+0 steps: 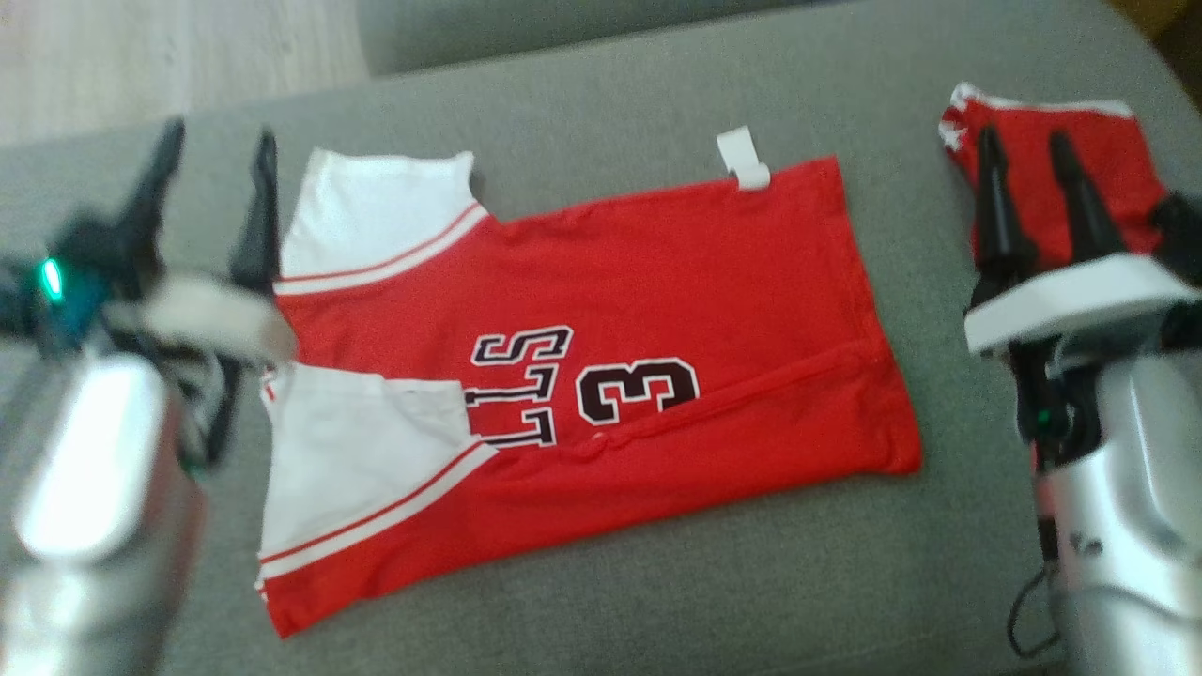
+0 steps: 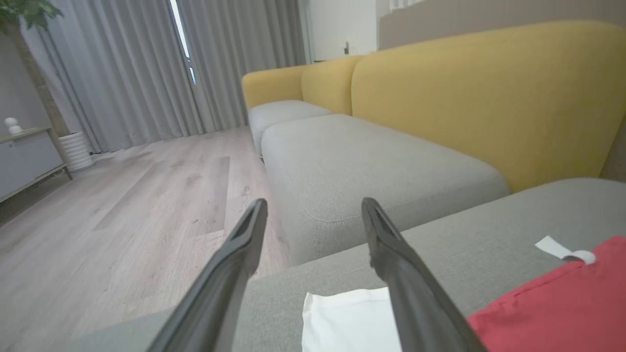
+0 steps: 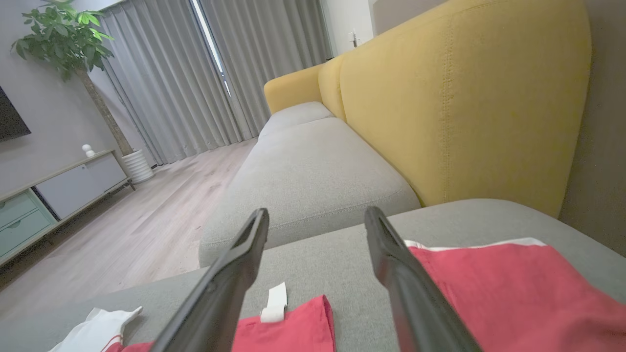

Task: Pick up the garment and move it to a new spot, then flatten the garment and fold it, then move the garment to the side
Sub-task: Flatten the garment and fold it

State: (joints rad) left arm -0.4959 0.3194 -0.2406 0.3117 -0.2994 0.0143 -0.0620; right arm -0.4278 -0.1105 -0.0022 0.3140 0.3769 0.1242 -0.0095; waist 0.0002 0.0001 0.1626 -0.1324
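Red-and-white jersey (image 1: 657,282) lies flat, centre frame, on grey cushion (image 1: 601,113): light, limp, non-fragile, likely best pinched at hem corners or shoulders; left gripper (image 1: 221,136) and right gripper (image 1: 1023,136) both spread, empty.

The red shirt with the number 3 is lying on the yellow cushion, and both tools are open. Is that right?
Not quite: the red shirt lies on the grey cushion, as the head view shows. Yellow is the backrest. The left tool and right tool are open.
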